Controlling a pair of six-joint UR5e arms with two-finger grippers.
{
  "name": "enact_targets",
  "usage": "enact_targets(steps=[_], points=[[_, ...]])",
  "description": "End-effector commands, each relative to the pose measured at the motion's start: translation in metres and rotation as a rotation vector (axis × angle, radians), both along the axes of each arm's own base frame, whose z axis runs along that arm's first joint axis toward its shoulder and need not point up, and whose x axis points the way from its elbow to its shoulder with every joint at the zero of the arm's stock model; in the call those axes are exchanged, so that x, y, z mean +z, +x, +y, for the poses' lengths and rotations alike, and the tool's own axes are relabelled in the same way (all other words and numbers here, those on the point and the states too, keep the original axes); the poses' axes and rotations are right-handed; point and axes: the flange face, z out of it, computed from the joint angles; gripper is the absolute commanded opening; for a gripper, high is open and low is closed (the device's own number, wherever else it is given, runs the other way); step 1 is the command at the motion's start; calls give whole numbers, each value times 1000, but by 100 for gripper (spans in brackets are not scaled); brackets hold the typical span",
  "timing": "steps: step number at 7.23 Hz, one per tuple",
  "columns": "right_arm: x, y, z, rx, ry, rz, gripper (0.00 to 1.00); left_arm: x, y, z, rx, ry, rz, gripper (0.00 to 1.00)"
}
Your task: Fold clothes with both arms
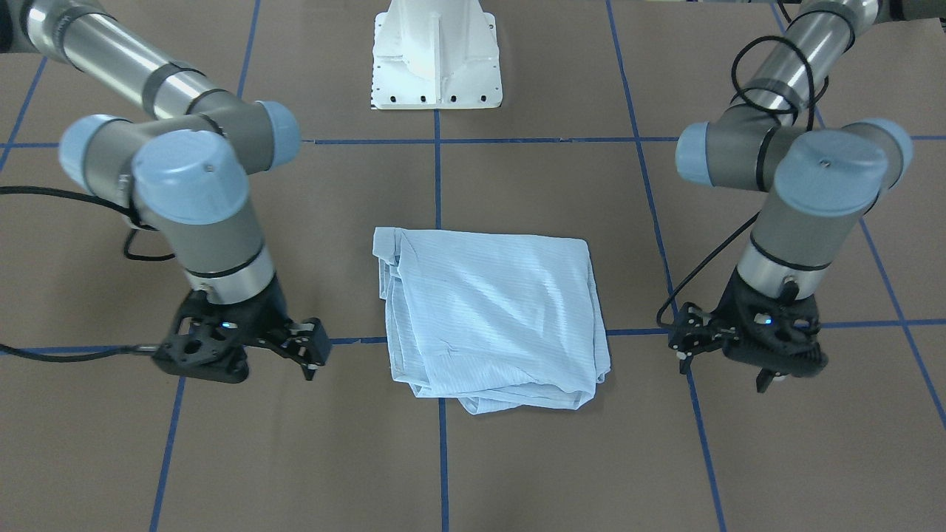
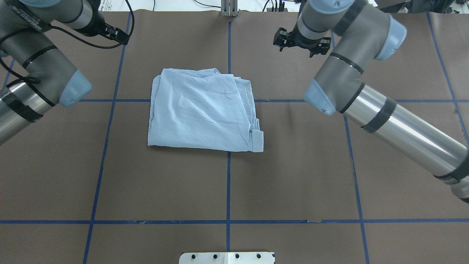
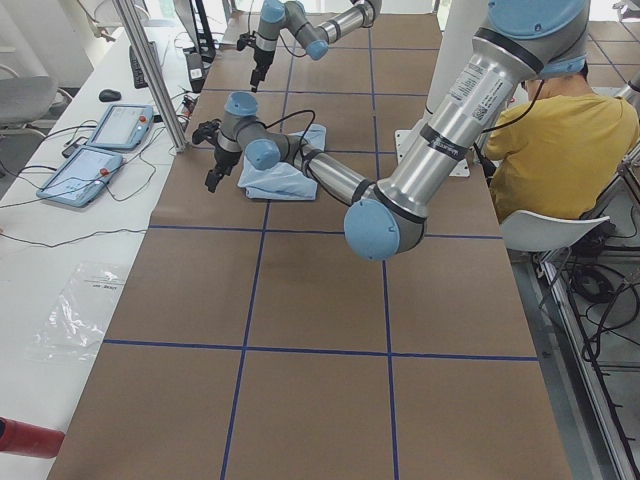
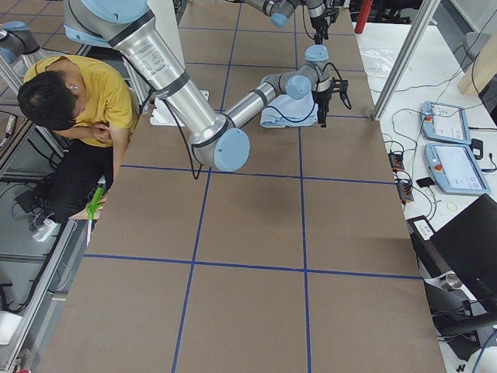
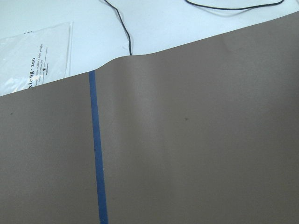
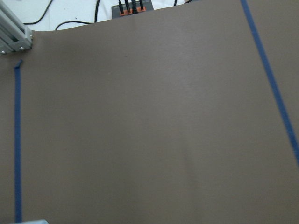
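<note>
The light blue striped shirt [image 1: 488, 318] lies folded into a rough rectangle on the brown table, wrinkled, with a cuff at one corner [image 2: 257, 141]. It also shows in the overhead view [image 2: 201, 113] and in both side views [image 3: 285, 175] [image 4: 289, 113]. My left gripper [image 1: 724, 373] hovers low beside the shirt's edge on my left, open and empty; it also shows in the overhead view [image 2: 113, 33]. My right gripper [image 1: 295, 362] hovers beside the opposite edge, open and empty; it also shows in the overhead view [image 2: 298, 46]. Neither touches the shirt. Both wrist views show mostly bare table.
The white pedestal base [image 1: 436, 59] stands behind the shirt. Blue tape lines [image 2: 228, 183] cross the table. A person in a yellow shirt [image 3: 560, 130] sits by the robot's side. Two control tablets [image 3: 100, 140] lie past the table's far edge, and a plastic bag [image 5: 32, 56] lies off the mat.
</note>
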Motion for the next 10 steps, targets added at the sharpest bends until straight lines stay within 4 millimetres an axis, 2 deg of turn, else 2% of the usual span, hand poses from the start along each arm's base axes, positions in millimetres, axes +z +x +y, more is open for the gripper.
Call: enact_targets(steps=[1, 2, 3, 4, 5, 6, 7, 8, 9, 10], points=[[82, 168, 16, -240, 55, 93, 100, -13, -98, 56, 141, 46, -83, 100], [139, 236, 29, -318, 75, 100, 100, 20, -148, 73, 193, 33, -68, 100], [197, 294, 53, -383, 87, 114, 100, 73, -182, 97, 194, -41, -51, 100], [254, 345, 87, -422, 77, 107, 100, 114, -194, 117, 182, -117, -65, 100], [309, 384, 133, -426, 34, 94, 100, 150, -223, 130, 126, -181, -94, 100], [354, 404, 186, -416, -47, 89, 100, 166, -250, 130, 75, -219, -94, 100], [373, 430, 215, -359, -47, 80, 100, 182, -260, 139, 74, -259, -68, 100], [379, 431, 237, -351, -20, 80, 100, 195, -267, 158, 95, -303, 8, 100], [373, 431, 235, -341, -20, 76, 100, 215, -282, 180, 98, -359, 89, 100], [369, 430, 232, -330, -20, 71, 100, 226, -294, 196, 81, -382, 104, 100]])
